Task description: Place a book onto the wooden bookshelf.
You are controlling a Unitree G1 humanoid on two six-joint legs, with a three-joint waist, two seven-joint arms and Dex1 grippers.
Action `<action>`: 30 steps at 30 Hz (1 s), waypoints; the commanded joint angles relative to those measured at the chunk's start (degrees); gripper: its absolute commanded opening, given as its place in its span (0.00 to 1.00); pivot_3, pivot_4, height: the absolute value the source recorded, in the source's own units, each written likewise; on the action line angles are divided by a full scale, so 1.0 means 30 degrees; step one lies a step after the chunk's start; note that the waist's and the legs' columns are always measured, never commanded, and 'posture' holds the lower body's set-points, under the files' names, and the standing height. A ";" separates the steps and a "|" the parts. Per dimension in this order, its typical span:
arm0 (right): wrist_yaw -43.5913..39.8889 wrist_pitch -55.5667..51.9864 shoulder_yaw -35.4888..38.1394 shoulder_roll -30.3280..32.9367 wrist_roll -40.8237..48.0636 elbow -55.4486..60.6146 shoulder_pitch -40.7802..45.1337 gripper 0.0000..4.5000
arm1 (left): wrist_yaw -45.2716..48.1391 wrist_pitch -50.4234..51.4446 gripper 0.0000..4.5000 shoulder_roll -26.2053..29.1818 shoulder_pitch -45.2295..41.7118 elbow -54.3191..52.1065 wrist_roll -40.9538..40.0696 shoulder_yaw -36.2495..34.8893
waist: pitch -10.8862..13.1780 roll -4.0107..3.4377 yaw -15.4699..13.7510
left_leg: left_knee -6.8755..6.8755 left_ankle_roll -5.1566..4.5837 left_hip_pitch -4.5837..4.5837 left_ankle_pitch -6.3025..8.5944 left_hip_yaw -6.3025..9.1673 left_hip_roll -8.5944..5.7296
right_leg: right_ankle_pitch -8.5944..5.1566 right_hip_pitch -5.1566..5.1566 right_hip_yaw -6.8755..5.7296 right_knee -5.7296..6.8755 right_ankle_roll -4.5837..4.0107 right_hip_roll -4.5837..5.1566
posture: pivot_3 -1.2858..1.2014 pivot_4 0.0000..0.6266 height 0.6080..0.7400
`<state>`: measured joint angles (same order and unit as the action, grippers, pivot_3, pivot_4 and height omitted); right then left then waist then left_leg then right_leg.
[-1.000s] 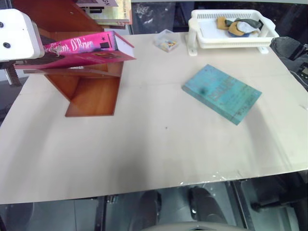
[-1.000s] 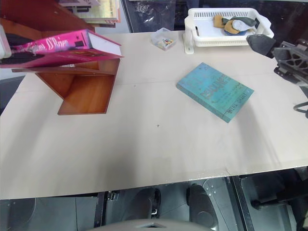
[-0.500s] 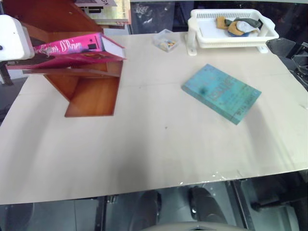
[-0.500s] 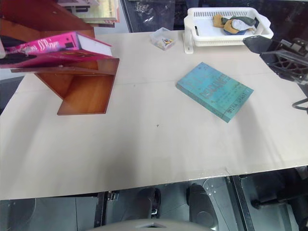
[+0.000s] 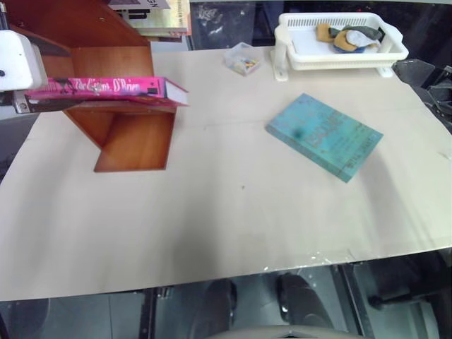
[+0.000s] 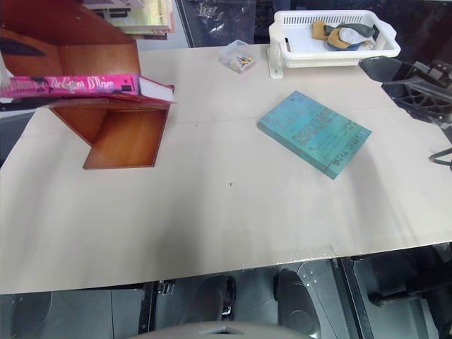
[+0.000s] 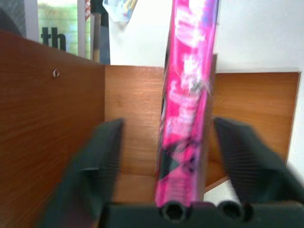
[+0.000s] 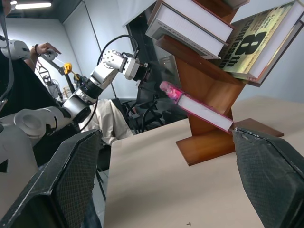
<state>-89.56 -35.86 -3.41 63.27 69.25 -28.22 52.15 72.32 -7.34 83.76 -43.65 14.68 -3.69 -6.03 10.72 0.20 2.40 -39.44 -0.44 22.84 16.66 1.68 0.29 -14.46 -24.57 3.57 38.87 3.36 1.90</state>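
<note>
While the head views look down on the desk, the pink book lies flat on a board of the wooden bookshelf at ten o'clock, its page end jutting past the board's edge. A teal book lies flat at two o'clock, well apart. A small clear box and a white basket of cloth scraps sit at twelve to one o'clock. Pale books rest on the upper boards.

Left wrist view: the left hand stands wide, its fingers on either side of the book's spine, apart from it.

Right wrist view: the right hand stands wide, holding nothing, over the desk. At the top left, a person's hand is seen.
</note>
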 commanded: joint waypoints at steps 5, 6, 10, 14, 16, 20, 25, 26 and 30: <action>-0.0979 0.0310 0.1117 0.0495 0.0148 -0.0013 -0.0153 1.00 | 0.0258 0.0019 0.99 0.0760 -0.0388 0.0332 -0.0063 -0.0767 | 0.0000 0.0000 0.0002 | -0.0002 -0.0001 0.0001 0.0000 0.0002 0.0008 | 0.0000 -0.0002 0.0005 0.0003 0.0000 0.0002 | 0.52 0.24 1.00; -0.0979 0.0298 0.1165 0.0553 0.0138 0.0004 -0.0216 1.00 | 0.0427 0.0338 0.99 0.0931 -0.0050 0.0116 -0.0303 -0.1161 | 0.0000 0.0000 0.0004 | -0.0002 -0.0001 0.0001 0.0000 0.0002 0.0009 | 0.0000 -0.0003 0.0006 0.0003 0.0000 0.0002 | 0.52 0.24 1.00; -0.0979 0.0135 0.1457 0.0713 0.0067 -0.0109 -0.0376 1.00 | 0.1201 0.2164 0.99 0.1262 0.1764 -0.0980 -0.1326 -0.3491 | 0.0000 0.0000 0.0018 | -0.0001 -0.0002 0.0004 0.0001 0.0008 0.0019 | 0.0000 -0.0014 0.0017 0.0003 0.0000 0.0003 | 0.52 0.24 1.00; -0.0979 -0.0055 0.1511 0.1195 -0.0067 -0.0303 -0.0583 1.00 | 0.3467 0.7133 0.99 0.0255 0.4877 -0.4353 -0.2557 -0.8790 | 0.0001 -0.0001 0.0020 | 0.0000 -0.0003 0.0007 0.0001 0.0011 0.0033 | -0.0001 -0.0028 0.0030 0.0008 0.0000 0.0003 | 0.52 0.24 1.00; -0.0979 -0.0079 0.1479 0.1349 -0.0107 -0.0328 -0.0656 1.00 | 0.4014 0.9202 0.99 -0.0268 0.6063 -0.5993 -0.2811 -1.0784 | 0.0001 -0.0001 0.0019 | 0.0005 -0.0003 0.0010 0.0001 -0.0009 0.0033 | -0.0002 -0.0037 0.0037 -0.0003 0.0002 0.0000 | 0.52 0.24 1.00; -0.0979 0.0101 0.1462 0.1429 -0.0308 -0.0487 -0.0733 1.00 | 0.3887 1.2185 0.99 -0.1534 0.7575 -0.9064 -0.3814 -1.2866 | 0.0000 -0.0001 0.0018 | -0.0001 -0.0002 -0.0001 0.0001 -0.0035 0.0037 | -0.0002 -0.0035 0.0035 0.0023 0.0002 -0.0007 | 0.52 0.24 1.00; -0.0979 0.0173 0.1745 0.2267 -0.0667 -0.0721 -0.1540 1.00 | 0.1724 1.9204 0.99 -0.4411 0.8996 -1.4813 -0.7733 -1.4743 | 0.0000 -0.0002 -0.0051 | -0.0015 0.0000 -0.0012 0.0000 -0.0008 0.0046 | -0.0001 -0.0024 0.0035 0.0039 0.0002 0.0000 | 0.52 0.24 1.00; -0.0979 0.0135 0.1907 0.2481 -0.0675 -0.0772 -0.1795 1.00 | 0.1182 2.0455 0.99 -0.5023 0.9361 -1.5806 -0.8324 -1.5178 | 0.0000 -0.0002 -0.0054 | -0.0019 -0.0001 0.0001 0.0000 0.0008 0.0046 | 0.0000 -0.0022 0.0029 0.0027 0.0002 -0.0001 | 0.52 0.24 1.00; -0.0979 0.0940 0.1800 0.3314 -0.1600 -0.1212 -0.3549 1.00 | -0.2070 2.4023 0.99 -0.8352 0.9856 -1.8620 -1.0672 -1.6568 | -0.0003 0.0005 -0.0049 | -0.0021 -0.0002 0.0007 0.0002 0.0069 0.0042 | 0.0001 -0.0024 0.0040 0.0015 0.0003 0.0009 | 0.52 0.24 1.00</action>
<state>-89.62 -35.01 0.61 71.26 65.44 -31.49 42.53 71.18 60.94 60.86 -13.44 -38.52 -33.04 -52.03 10.71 0.22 2.26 -39.50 -0.44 22.84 16.67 1.89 0.42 -14.46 -24.63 3.70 38.93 3.37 1.94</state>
